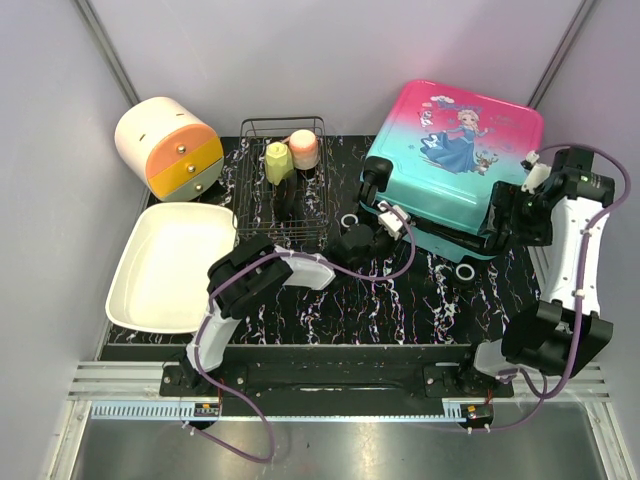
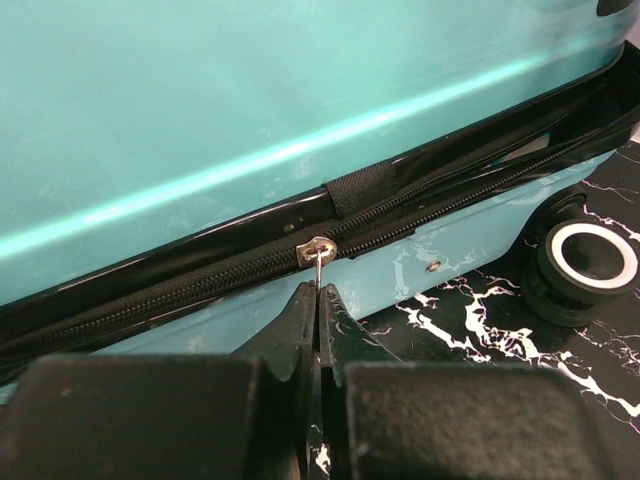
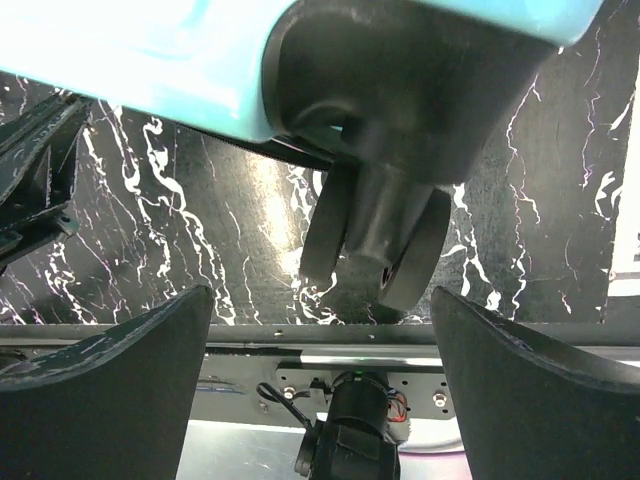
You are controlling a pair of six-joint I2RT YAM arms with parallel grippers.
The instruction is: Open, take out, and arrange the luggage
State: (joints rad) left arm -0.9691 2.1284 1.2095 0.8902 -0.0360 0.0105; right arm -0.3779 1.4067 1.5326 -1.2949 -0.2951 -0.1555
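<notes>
the left tool (image 2: 318, 300) is pinched tight on the thin metal zipper pull (image 2: 318, 252), holding it right at the tips. the slider sits on the black zipper track that runs along the near side of the luggage (image 1: 455, 150). the grip is small, so i judge the pull should go along the track and parallel to the shell, not outward from it. otherwise the tab may twist out of the tips or the slider may jam. in the left wrist view the teeth left of the slider look meshed and the rows to its right seem to part. that suggests travel toward the meshed side, though i cannot be sure. the right tool (image 3: 320, 300) stands wide and holds nothing. its fingers sit either side of a black caster wheel (image 3: 375, 240) under the teal corner of the case. it is well placed to brace that corner, which should stop the case sliding on the marbled tabletop (image 1: 400, 300) as the zipper drags. the luggage lies flat at the far right of the tabletop with its printed lid up and not yet lifted. i would take the corners of the track slowly.
</notes>
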